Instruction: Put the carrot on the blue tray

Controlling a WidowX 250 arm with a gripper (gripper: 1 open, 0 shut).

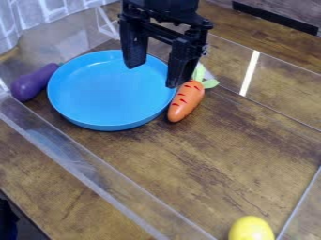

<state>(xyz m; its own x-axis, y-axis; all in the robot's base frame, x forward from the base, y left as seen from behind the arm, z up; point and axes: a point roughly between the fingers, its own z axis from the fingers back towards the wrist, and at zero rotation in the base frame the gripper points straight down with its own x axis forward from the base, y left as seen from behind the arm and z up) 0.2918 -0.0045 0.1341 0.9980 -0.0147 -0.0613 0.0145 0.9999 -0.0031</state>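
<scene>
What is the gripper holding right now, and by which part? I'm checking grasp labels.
Nothing: the gripper is open above the blue tray's edge, and the carrot lies on the table.

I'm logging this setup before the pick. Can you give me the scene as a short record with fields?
carrot: lying on the table, just outside the right rim of the blue tray
blue tray: nothing in it
tool: open, pointing down, above the tray's right edge
eggplant: left of tray
lemon: near bottom edge
task: not yet done
</scene>
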